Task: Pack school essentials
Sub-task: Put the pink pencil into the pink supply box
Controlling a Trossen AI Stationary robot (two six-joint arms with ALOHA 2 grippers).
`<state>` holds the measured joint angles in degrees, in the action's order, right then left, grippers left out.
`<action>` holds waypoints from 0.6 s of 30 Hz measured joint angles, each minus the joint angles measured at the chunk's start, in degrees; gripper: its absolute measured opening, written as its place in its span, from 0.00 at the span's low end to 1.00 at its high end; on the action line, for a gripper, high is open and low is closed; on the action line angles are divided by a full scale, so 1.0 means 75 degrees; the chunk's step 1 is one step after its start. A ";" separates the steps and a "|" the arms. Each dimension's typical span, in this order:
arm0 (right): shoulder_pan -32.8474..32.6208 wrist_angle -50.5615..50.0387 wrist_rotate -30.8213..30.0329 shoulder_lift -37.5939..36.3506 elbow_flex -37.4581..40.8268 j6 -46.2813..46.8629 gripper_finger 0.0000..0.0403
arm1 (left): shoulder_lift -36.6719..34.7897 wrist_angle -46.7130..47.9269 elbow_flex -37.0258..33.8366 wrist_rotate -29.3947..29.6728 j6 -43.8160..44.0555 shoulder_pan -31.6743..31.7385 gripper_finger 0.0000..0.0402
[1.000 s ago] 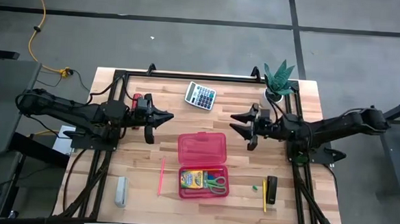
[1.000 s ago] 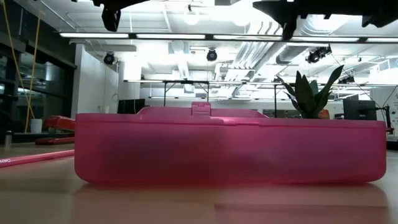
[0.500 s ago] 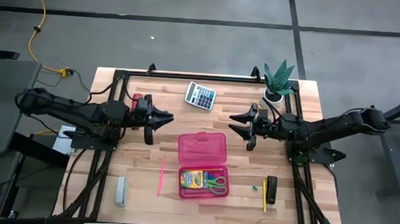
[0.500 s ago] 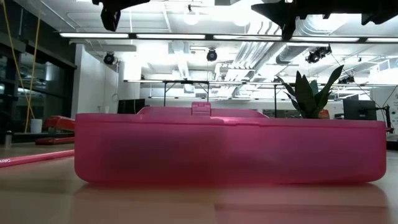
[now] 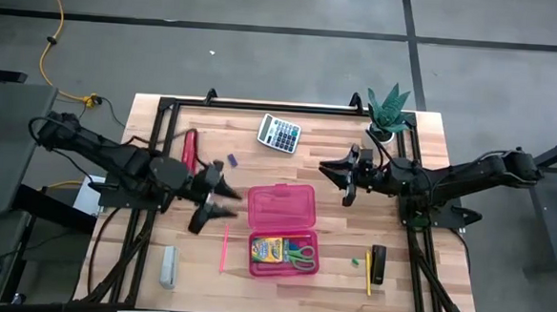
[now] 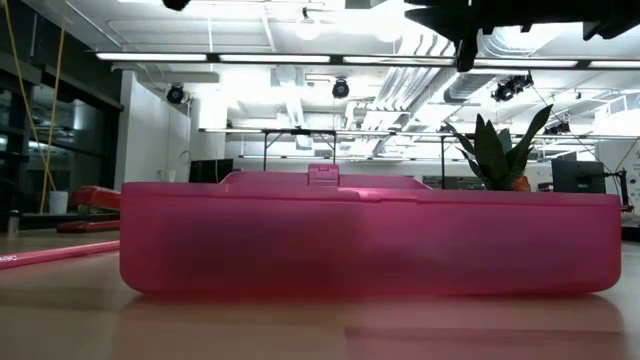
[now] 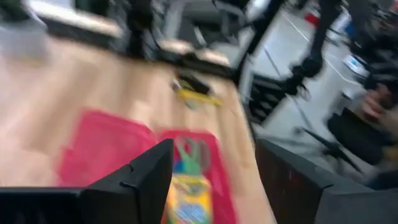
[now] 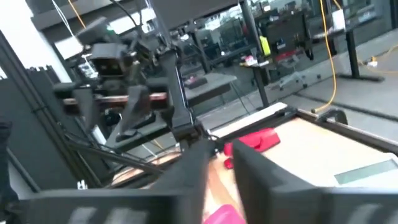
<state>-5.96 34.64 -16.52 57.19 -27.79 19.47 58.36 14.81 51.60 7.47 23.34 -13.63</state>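
Pink pencil [image 5: 224, 246] next: we swing our left end effector [image 5: 216, 198], fingers spread, toward it; right end effector [image 5: 346, 175] waits, nearly shut.

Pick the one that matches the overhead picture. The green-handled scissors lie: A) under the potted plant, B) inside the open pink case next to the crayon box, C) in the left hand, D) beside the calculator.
B: the green-handled scissors sit in the pink case, right of the crayon box.
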 joint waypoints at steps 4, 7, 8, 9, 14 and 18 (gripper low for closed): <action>0.0000 -0.0530 0.0059 0.0000 0.0000 0.0274 0.04 | 0.0494 0.0824 0.0278 -0.0340 0.1343 -0.0695 0.55; 0.0000 -0.1031 0.0059 0.0000 0.0000 0.0627 0.05 | 0.1023 0.1694 0.0346 -0.0334 0.3052 -0.1328 0.55; 0.0000 -0.1194 0.0080 0.0000 0.0000 0.0719 0.04 | 0.1231 0.1892 0.0346 -0.0322 0.3716 -0.1535 0.55; 0.0000 -0.1358 0.0129 0.0000 0.0000 0.0800 0.02 | 0.1455 0.2011 0.0347 -0.0253 0.4416 -0.1736 0.54; 0.0000 -0.2097 0.0205 0.0003 0.0000 0.0832 0.02 | 0.2774 0.2342 0.0352 0.0302 0.7520 -0.2475 0.54; 0.0000 -0.2241 0.0205 0.0003 0.0000 0.0829 0.00 | 0.3861 0.2348 0.0352 0.0807 0.9081 -0.2478 0.54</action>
<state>-5.96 17.83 -14.98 57.21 -27.79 25.69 87.32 32.42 54.24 13.52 91.44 -32.21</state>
